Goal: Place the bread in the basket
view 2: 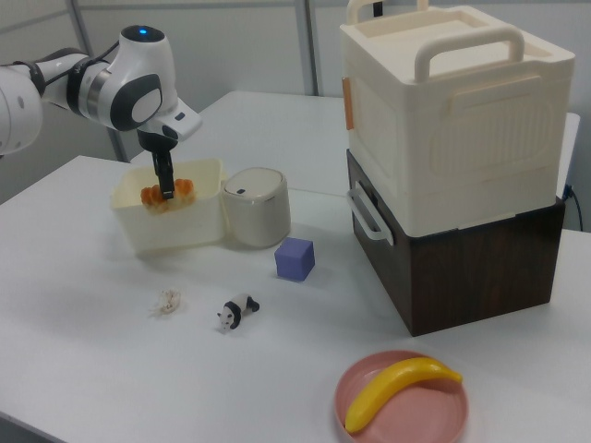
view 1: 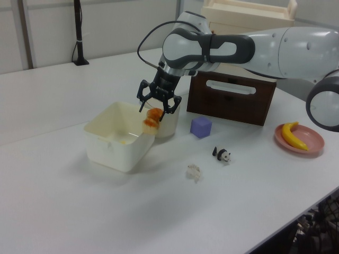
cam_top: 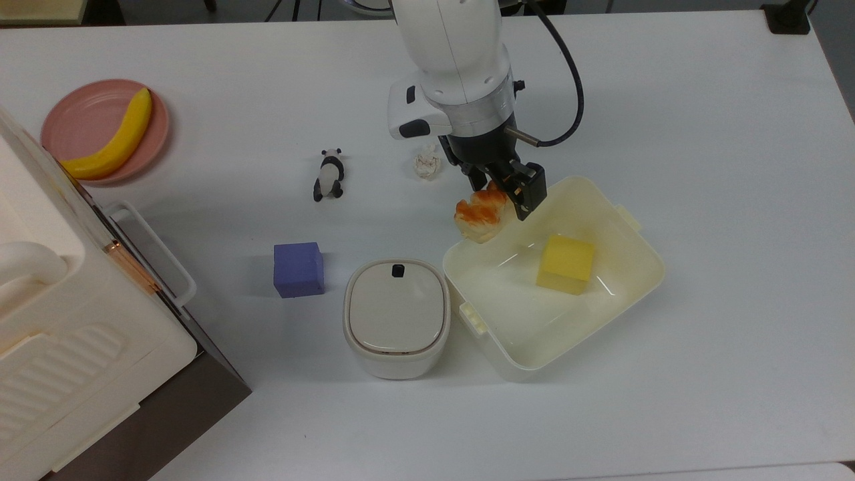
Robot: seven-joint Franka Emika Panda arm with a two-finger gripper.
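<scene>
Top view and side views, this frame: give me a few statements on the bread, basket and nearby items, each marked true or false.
1. The gripper is open, the bread just below it at the basket rim. True.
2. The bread lies flat on the basket floor. False: it sits at the rim corner, partly over the edge.
3. A yellow cube is inside the basket. True.
4. The banana lies on the bare table. False: it lies on a pink plate.
5. The panda stands inside the lidded bin. False: it is on the table, apart from the bin.
</scene>
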